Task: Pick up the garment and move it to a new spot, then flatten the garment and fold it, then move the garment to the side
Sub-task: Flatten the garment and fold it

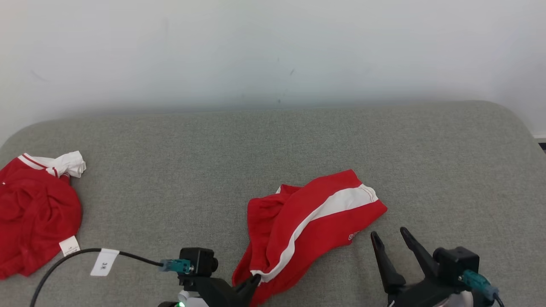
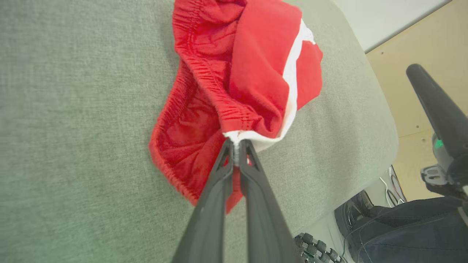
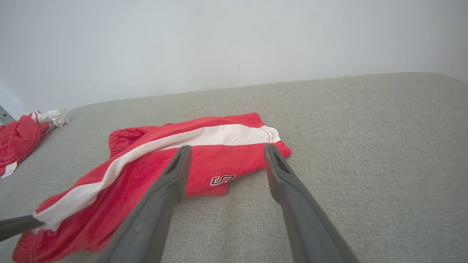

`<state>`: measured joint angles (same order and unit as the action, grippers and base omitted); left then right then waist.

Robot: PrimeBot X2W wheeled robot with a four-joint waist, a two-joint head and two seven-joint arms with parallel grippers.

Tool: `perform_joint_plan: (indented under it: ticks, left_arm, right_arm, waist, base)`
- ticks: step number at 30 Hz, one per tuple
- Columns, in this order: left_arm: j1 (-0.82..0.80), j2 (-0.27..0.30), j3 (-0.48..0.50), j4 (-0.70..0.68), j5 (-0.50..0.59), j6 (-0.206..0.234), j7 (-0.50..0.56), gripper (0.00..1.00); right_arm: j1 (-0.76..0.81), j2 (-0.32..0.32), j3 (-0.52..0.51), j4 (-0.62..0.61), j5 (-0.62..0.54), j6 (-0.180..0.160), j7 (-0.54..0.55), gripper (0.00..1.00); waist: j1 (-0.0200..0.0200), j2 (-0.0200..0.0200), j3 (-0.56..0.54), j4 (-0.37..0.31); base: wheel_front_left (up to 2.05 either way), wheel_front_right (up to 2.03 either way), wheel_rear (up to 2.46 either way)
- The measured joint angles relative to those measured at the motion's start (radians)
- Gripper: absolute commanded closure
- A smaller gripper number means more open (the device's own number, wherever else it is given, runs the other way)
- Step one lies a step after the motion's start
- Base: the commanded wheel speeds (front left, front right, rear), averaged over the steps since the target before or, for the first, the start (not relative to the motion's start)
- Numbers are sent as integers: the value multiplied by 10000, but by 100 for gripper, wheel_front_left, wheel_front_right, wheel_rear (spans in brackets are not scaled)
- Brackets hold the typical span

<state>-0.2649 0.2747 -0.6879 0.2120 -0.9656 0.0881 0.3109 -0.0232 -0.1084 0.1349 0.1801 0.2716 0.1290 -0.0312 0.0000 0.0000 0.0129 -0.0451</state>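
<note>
The garment (image 1: 307, 221) is a pair of red shorts with a white side stripe, crumpled on the grey cushioned surface (image 1: 213, 149). My left gripper (image 1: 255, 279) is shut on the waistband end of the white stripe; the left wrist view has its fingertips pinching white cloth on the garment (image 2: 256, 73), the gripper (image 2: 237, 144) closed tight. My right gripper (image 1: 389, 233) stands open just right of the shorts' leg, holding nothing. In the right wrist view this gripper (image 3: 226, 149) hovers near the garment (image 3: 182, 153), by the leg hem with a small letter logo.
A second red and white garment (image 1: 34, 213) lies bunched at the far left of the surface, a white tag at its edge. A black cable with a paper label (image 1: 104, 261) runs to my left wrist. A white wall stands behind. The surface's rounded edge (image 2: 380, 120) drops to the floor.
</note>
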Motion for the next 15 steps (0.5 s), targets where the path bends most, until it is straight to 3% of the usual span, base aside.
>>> perform_joint_plan:
  ticks: [10, 15]
  left_arm:
    - [192, 58, 257, -188, 23, 88, -602, 100]
    - [282, 40, 249, -178, 38, 81, -784, 100]
  right_arm:
    - [-1719, -1001, 232, -8, 247, 0, 1220, 0]
    - [-2373, -1310, -54, 1089, 531, 0, 2606, 0]
  waist:
    - [2, 0, 121, 67]
    - [2, 1, 186, 275]
  base:
    - [0, 0, 0]
    - [0, 0, 0]
